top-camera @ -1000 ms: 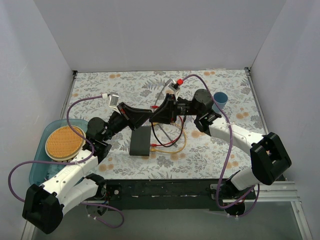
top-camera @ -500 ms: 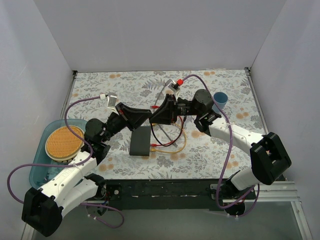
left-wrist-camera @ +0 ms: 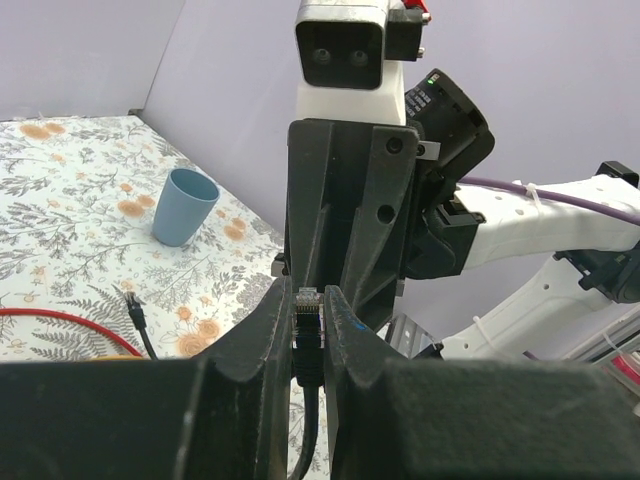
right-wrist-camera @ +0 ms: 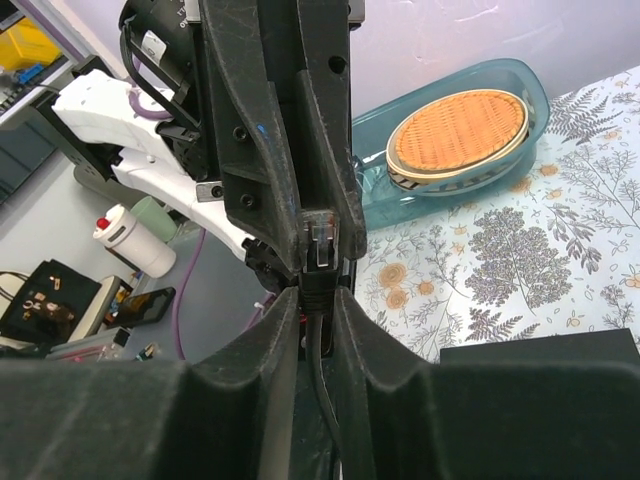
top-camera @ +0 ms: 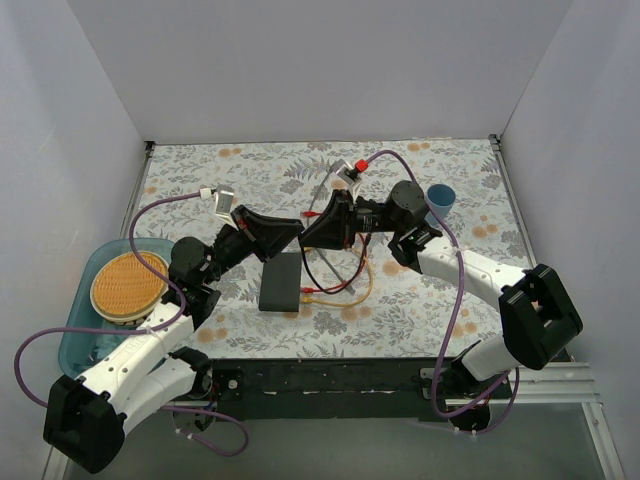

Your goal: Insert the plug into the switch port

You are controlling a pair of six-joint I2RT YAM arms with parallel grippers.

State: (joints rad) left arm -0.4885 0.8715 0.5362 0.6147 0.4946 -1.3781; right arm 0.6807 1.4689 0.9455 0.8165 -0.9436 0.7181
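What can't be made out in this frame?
Switch ports: top view shows only the plain top of the black box; right wrist view crops it at the edge.
Plug: top view, hidden under left pincer and right pincer.

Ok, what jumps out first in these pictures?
The left tool and right tool meet tip to tip by the black box in the middle, a plug pinched between them. At the left edge, a woven disc sits in a teal tub.
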